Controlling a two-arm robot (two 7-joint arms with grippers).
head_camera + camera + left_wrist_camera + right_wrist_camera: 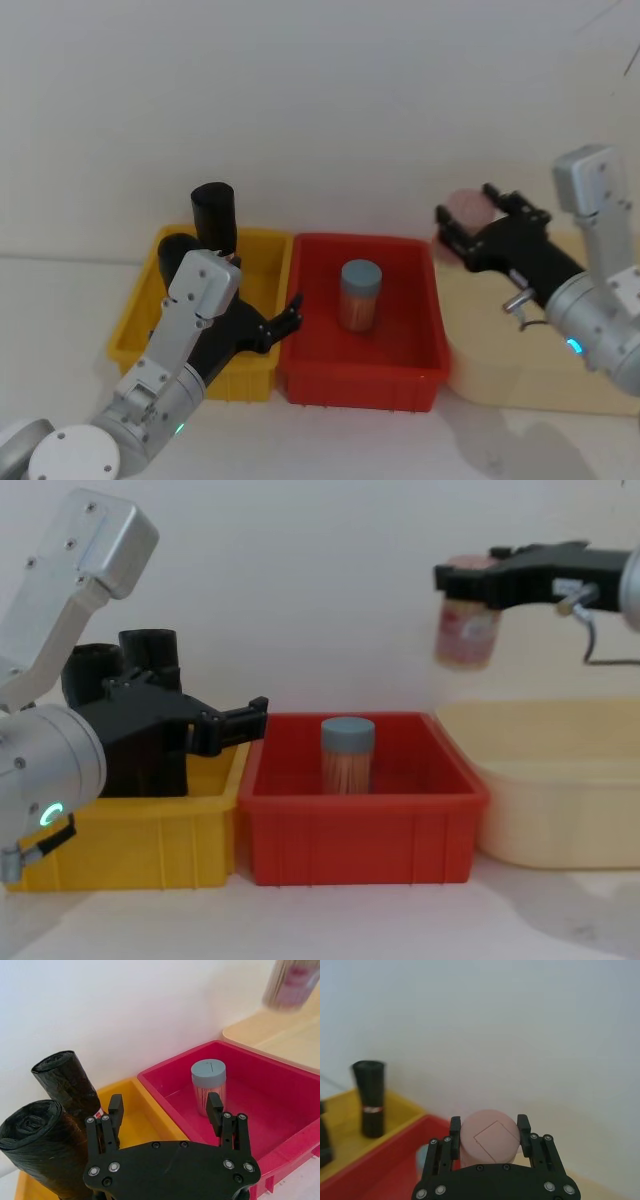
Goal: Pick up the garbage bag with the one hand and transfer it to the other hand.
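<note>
Over the yellow bin [135,335], had the open left pincer [165,1105] beside the plain garbage bag [37,1145], with right pincer [489,1126] gripping a jar [467,630].

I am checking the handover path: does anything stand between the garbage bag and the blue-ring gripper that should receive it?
Yes. The right gripper is shut on a pink-lidded jar, above the cream tub, so its jaws are occupied. The garbage bag stands in the yellow bin; the red bin with a grey-lidded jar lies between.
</note>
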